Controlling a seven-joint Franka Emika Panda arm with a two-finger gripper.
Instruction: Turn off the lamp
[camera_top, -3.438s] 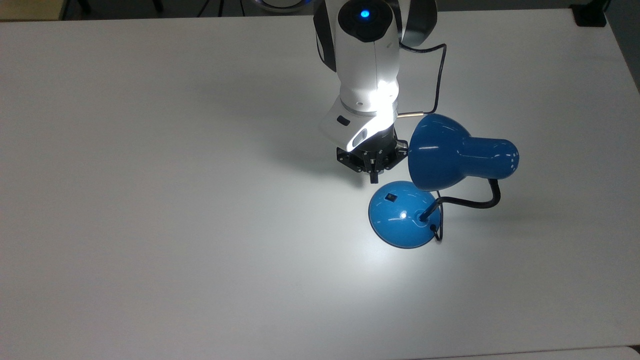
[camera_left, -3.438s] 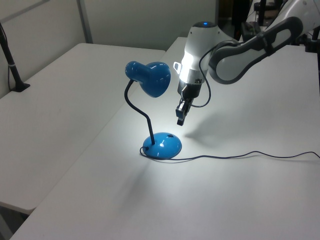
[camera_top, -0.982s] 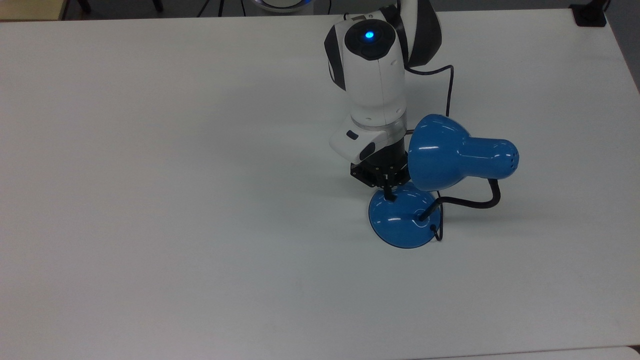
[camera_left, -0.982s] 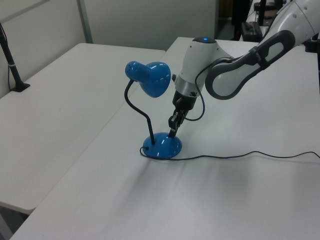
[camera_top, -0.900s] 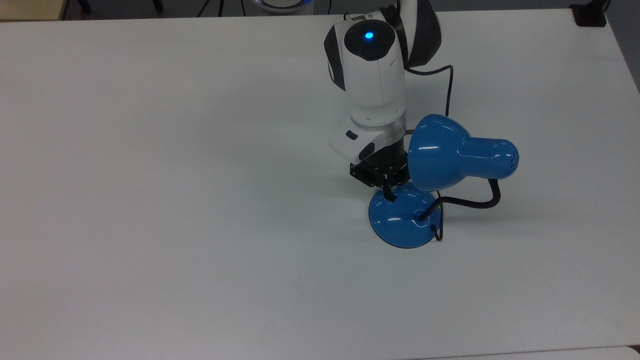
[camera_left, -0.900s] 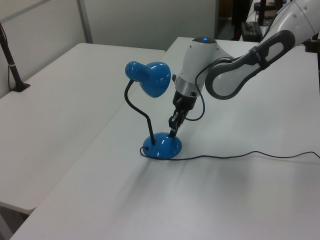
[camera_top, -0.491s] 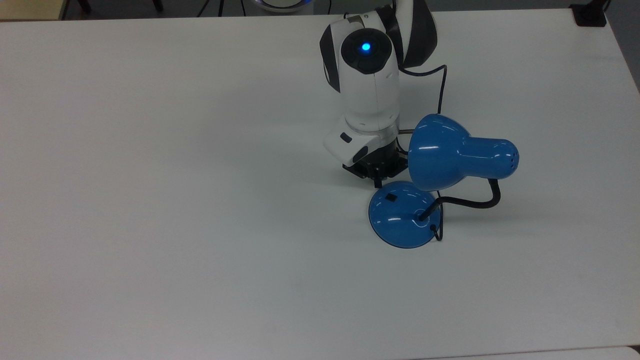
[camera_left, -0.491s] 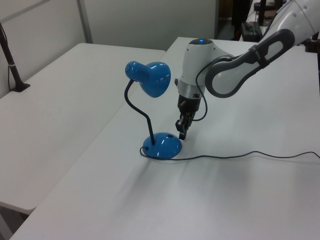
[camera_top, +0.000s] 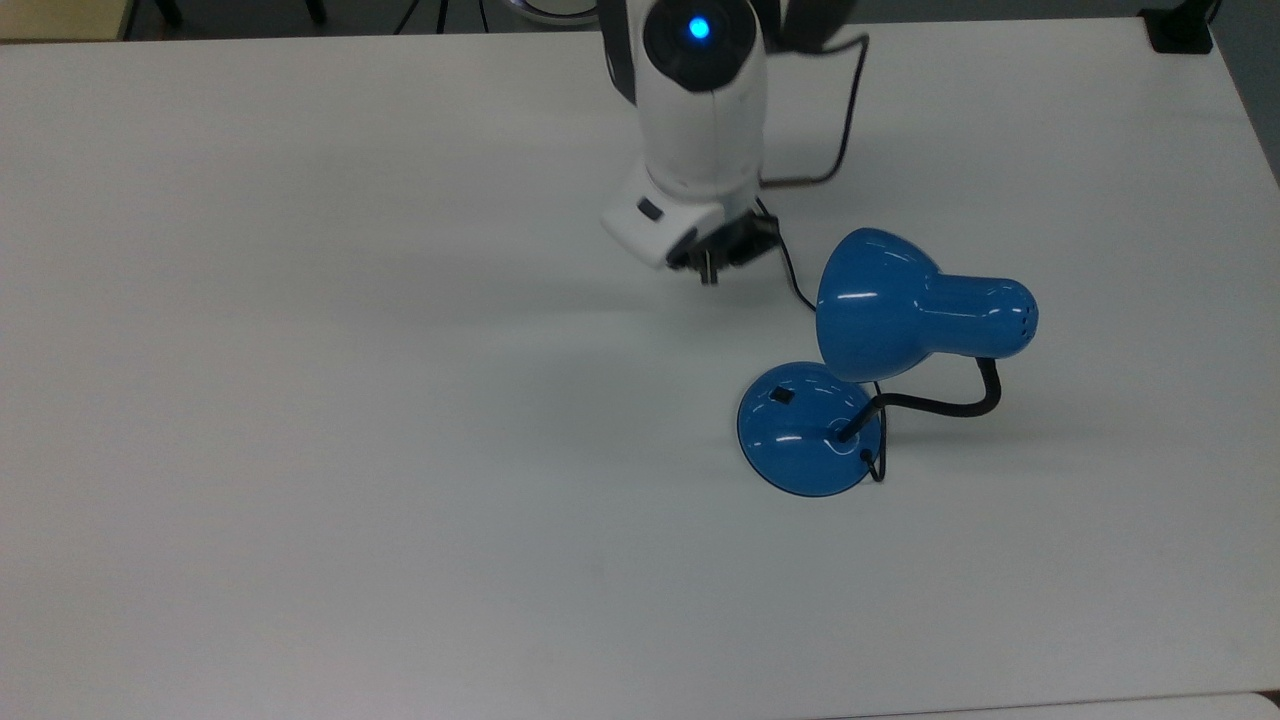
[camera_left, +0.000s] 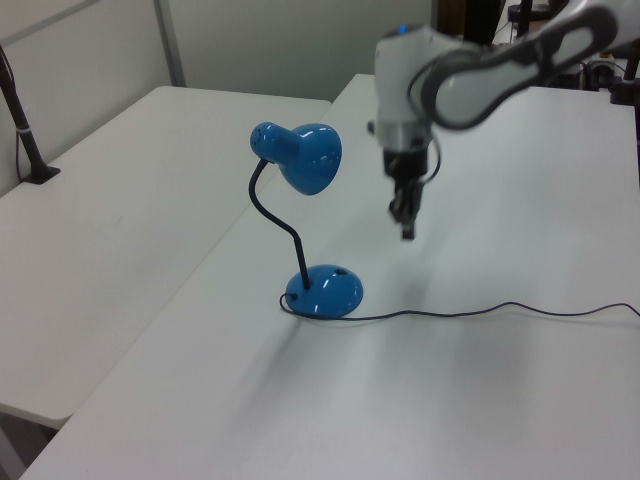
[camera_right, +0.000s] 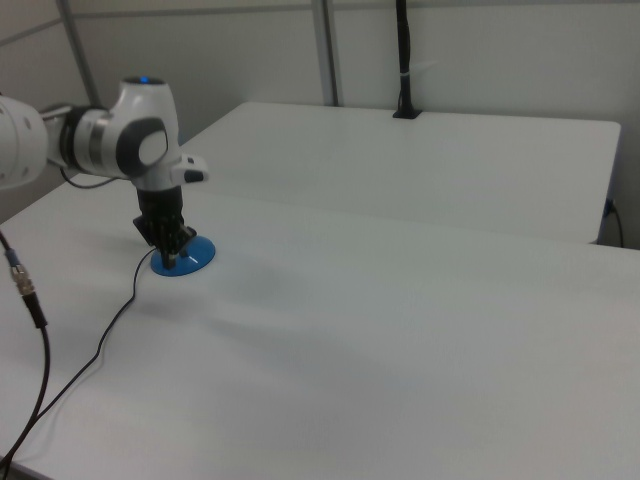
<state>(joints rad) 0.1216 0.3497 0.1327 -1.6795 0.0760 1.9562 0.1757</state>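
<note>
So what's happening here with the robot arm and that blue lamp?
The blue lamp stands on the white table and casts no glow, so it looks switched off. The arm's pincer hangs in the air, apart from the lamp's base, holding nothing. The small black switch on the base is uncovered, and the thin cord trails across the table.

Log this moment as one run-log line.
lamp: unlit, upright on table | switch: uncovered | gripper: shut, empty, raised clear of base | cord: trailing across table
</note>
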